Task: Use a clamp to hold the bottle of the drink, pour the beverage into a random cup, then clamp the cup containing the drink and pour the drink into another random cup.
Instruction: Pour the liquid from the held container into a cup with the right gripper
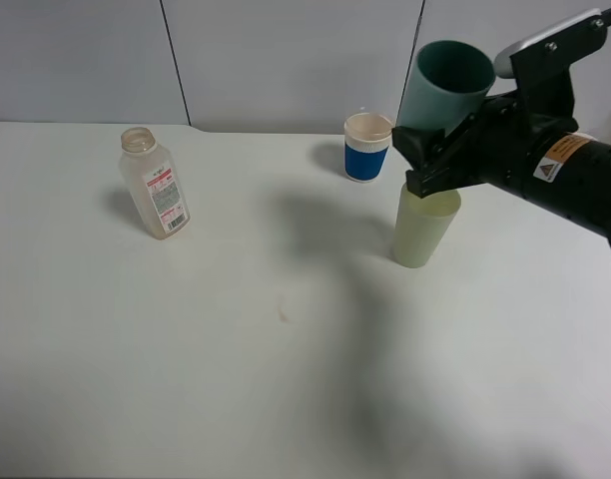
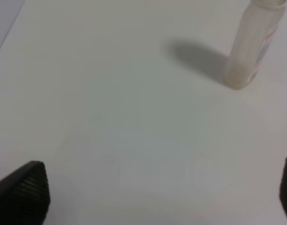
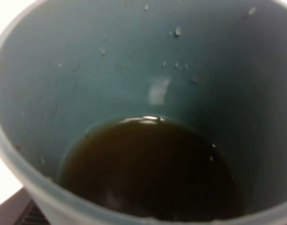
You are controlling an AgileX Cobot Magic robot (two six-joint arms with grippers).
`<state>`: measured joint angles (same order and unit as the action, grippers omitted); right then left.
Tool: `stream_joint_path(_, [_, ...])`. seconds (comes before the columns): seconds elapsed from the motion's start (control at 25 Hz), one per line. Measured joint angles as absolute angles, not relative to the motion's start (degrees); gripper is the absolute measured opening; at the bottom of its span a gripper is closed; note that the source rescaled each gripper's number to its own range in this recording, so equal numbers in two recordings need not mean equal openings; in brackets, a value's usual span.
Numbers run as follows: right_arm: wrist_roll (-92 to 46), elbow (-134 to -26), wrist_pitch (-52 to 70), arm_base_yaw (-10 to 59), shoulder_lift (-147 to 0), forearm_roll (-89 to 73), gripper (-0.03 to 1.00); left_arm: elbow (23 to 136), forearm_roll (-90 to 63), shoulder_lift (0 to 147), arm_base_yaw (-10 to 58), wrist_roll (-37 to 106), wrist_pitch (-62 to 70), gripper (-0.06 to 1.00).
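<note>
My right gripper (image 1: 433, 152) is shut on the teal cup (image 1: 447, 82) and holds it in the air, leaning slightly, just above the pale yellow-green cup (image 1: 423, 232) on the table. The right wrist view looks into the teal cup (image 3: 64, 70), where dark reddish-brown beverage (image 3: 148, 168) pools at the bottom and droplets cling to the wall. The clear bottle (image 1: 156, 186) stands uncapped at the left of the table and looks empty. Only the left wrist view shows my left gripper (image 2: 162, 192), open over bare table, with the bottle (image 2: 253, 44) well ahead of it.
A white cup with a blue band (image 1: 367, 147) stands at the back, left of the yellow-green cup. The white table (image 1: 286, 379) ends at a grey wall behind. A small stain (image 1: 283, 314) marks the tabletop near the middle.
</note>
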<state>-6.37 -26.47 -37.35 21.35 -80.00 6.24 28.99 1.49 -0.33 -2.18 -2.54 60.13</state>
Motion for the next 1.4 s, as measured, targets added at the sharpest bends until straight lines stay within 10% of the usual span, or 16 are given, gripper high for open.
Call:
stream_joint_path(0.56, [22.4, -29.1, -28.2, 1.3, -77.3, 41.2, 0.00, 29.0, 1.5, -0.3, -2.2, -2.5, 60.1, 1.00])
stream_joint_path(1.4, [54.0, -37.9, -19.4, 0.7, -77.0, 81.3, 0.00, 29.0, 1.5, -0.3, -2.2, -2.4, 60.1, 1.00])
